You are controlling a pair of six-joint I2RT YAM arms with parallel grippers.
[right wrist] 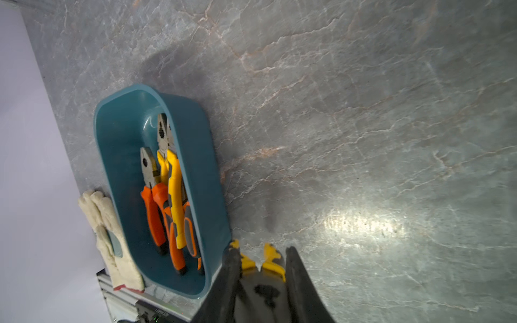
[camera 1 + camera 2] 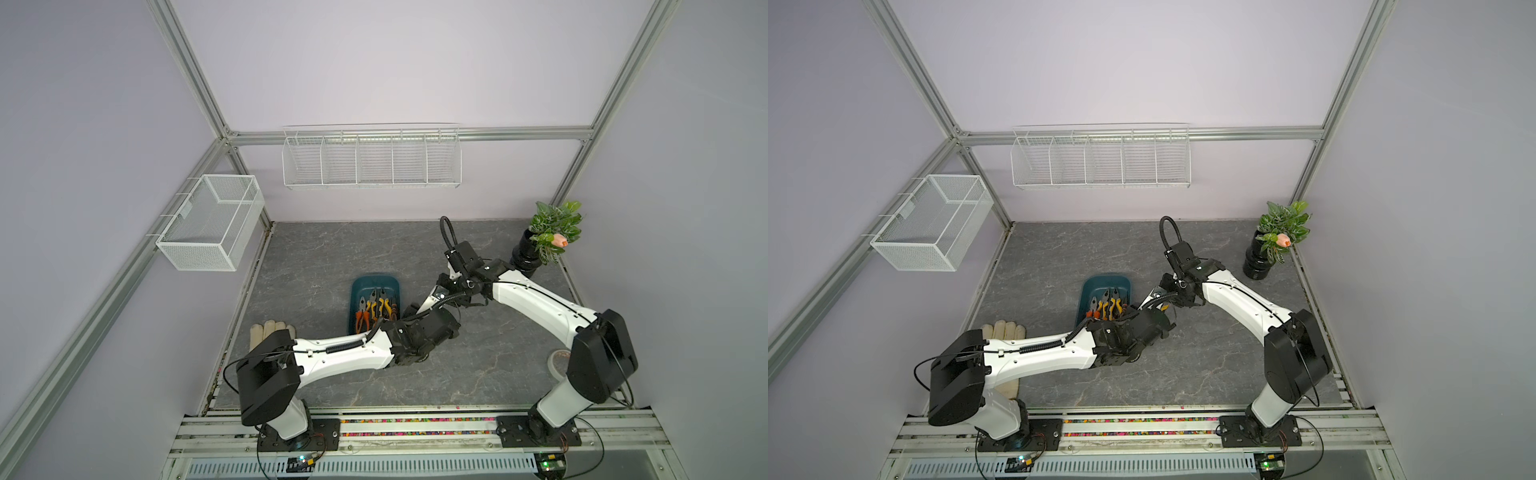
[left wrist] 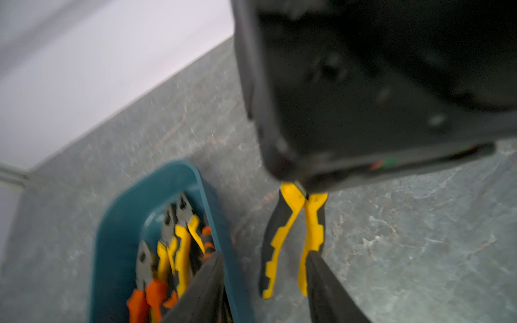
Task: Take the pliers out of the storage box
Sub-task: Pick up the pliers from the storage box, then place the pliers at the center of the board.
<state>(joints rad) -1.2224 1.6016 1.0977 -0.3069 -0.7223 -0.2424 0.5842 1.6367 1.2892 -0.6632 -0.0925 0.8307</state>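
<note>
The teal storage box (image 2: 376, 281) (image 2: 1106, 278) (image 3: 156, 179) (image 1: 126, 92) lies mid-table with several pliers (image 2: 374, 309) (image 2: 1106, 307) (image 3: 179, 237) (image 1: 167, 195) in it, some orange-handled and some yellow-handled. One yellow-and-black pair (image 3: 313, 223) (image 1: 272, 257) is outside the box, just off its right wall above the table. My right gripper (image 1: 261, 263) (image 2: 440, 291) is shut on its metal head. The handles hang toward my left gripper (image 3: 264, 254) (image 2: 411, 311). The left gripper is open, one finger over the box wall and the other against a yellow handle.
A cream work glove (image 2: 270, 330) (image 1: 112, 237) lies left of the box. A potted plant (image 2: 548, 237) stands at the back right. White wire baskets (image 2: 370, 162) (image 2: 212, 224) hang on the walls. A pale round thing (image 2: 557, 359) shows partly behind the right arm.
</note>
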